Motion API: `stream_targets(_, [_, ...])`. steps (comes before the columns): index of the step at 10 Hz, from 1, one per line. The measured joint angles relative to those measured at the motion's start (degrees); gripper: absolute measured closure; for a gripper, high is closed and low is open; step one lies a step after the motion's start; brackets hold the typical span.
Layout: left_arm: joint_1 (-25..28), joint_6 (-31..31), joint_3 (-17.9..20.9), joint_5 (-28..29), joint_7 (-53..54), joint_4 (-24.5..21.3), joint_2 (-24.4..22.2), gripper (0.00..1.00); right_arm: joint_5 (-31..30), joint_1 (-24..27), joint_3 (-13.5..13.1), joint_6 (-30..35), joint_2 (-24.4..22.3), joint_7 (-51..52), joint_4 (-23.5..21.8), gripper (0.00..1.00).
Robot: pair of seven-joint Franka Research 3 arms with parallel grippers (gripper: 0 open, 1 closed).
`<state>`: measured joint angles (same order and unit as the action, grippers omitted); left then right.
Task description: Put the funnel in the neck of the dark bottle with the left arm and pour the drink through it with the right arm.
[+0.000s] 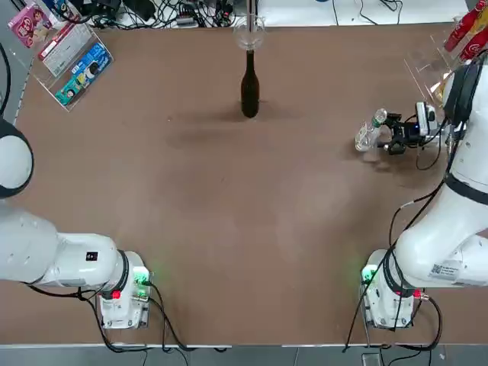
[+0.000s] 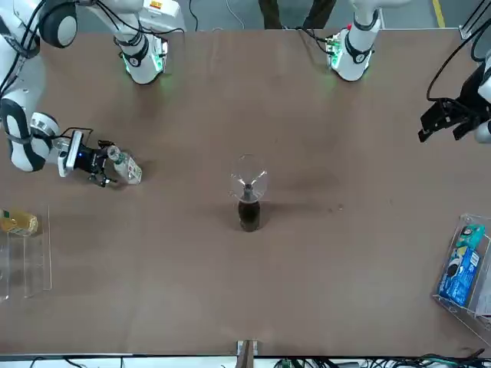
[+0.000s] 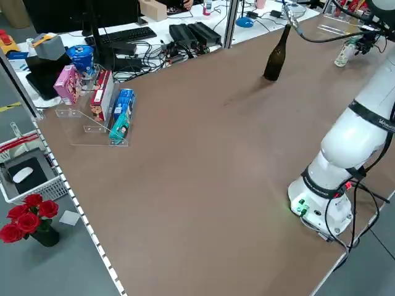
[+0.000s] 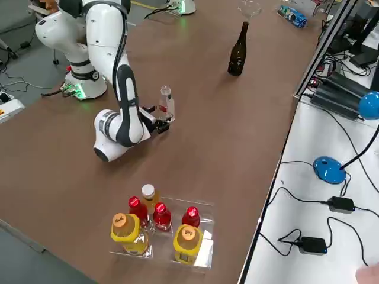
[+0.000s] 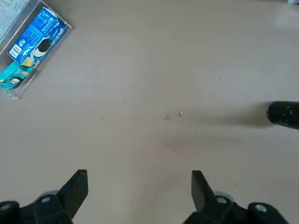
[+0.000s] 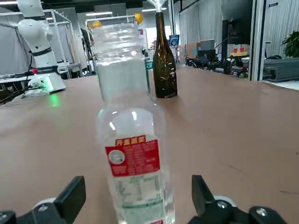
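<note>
Right gripper [image 6: 135, 200]: fingers spread wide to either side of the drink [image 6: 133, 140], with gaps on both sides — nothing gripped.
Left gripper [image 5: 138, 196]: fingers wide apart, holding nothing, bare table [image 1: 229, 229] under it.
Drink: one small clear bottle, upright, right of centre in the upper part of the top view [image 1: 371, 131], well apart from the dark bottle [image 1: 249, 85].
Dark bottle: one, upright, upper centre of the top view.
Funnel [image 1: 249, 32]: one, seated in the neck of the dark bottle — the clear cone sits above the bottle top in the front view [image 2: 248, 180].
Right arm [image 4: 112, 71]: bent low over the table, wrist level, gripper pointing sideways at the drink.
Left arm [image 1: 46, 252]: drawn back at the lower left of the top view, gripper pointing down.
</note>
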<state>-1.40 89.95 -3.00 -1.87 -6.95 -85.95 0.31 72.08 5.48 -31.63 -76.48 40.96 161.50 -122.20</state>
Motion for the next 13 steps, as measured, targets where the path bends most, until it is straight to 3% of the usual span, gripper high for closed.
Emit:
stream_targets(4, [0.0,0.0,-0.1,0.0,0.0,0.0,0.0,0.02,-5.3,-0.8,-6.5,3.9,-0.6,-2.9,0.4,0.00])
stream_targets(6, [-0.1,0.0,-0.2,0.0,0.0,0.0,0.0,0.02,-6.8,-1.9,-8.4,3.9,-3.7,-6.3,1.0,0.00])
stream_targets(10, [-0.2,0.0,-0.2,0.0,-0.1,0.0,0.2,0.02,-13.5,-3.6,-9.2,-0.9,-15.0,-23.9,4.9,0.00])
stream_targets(13, [-0.2,0.0,-0.2,0.0,-0.3,0.0,0.3,0.02,-25.1,-4.0,-8.2,-7.7,-29.4,-45.4,6.1,0.00])
